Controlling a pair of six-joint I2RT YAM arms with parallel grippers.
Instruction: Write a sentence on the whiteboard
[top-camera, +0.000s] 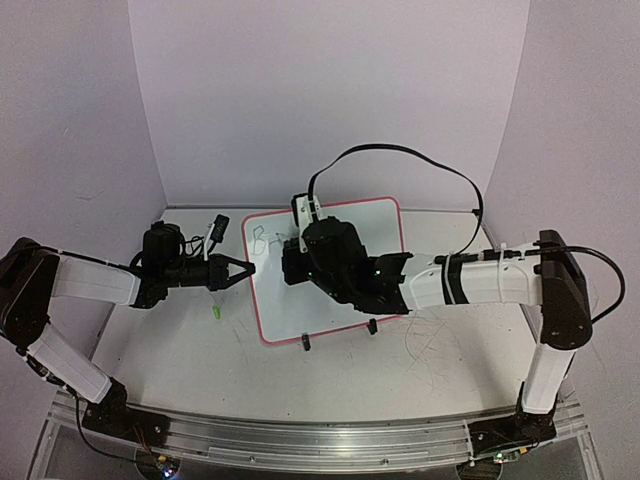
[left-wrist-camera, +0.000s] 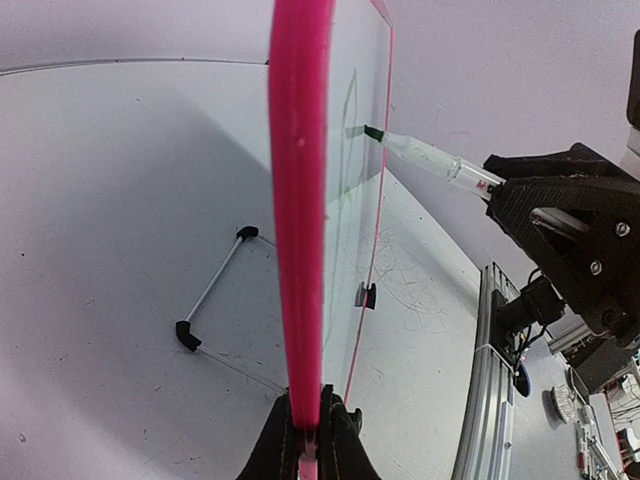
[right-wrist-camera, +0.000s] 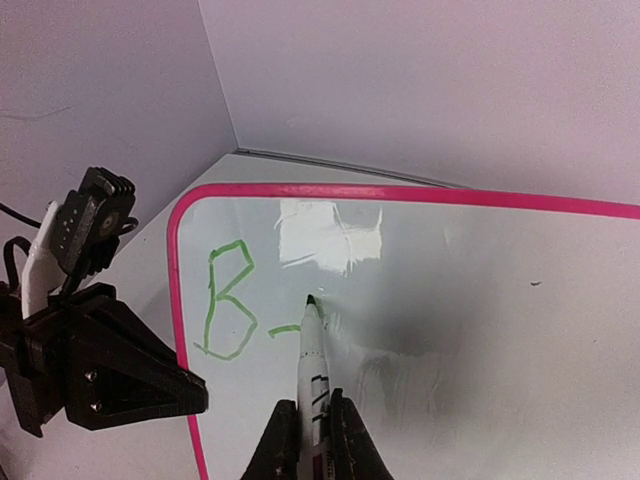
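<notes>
We see the whiteboard propped at a tilt on its small black stand feet, resting on the table with one of our arms on each side of it. Our left gripper is clamped shut on the pink-red rim at the whiteboard's left edge. Our right gripper is closed around a marker, and the tip meets the whiteboard's face just right of the sentence. So far that is only a green "B" and a short dash near the whiteboard's upper left corner.

We judge the whiteboard light, thin and stiff, with a glossy face too slippery to pinch. The rim is the place to hold it, because pen pressure could tip it back on its wire stand. The marker is slim and smooth, so we would squeeze its barrel firmly and press lightly
</notes>
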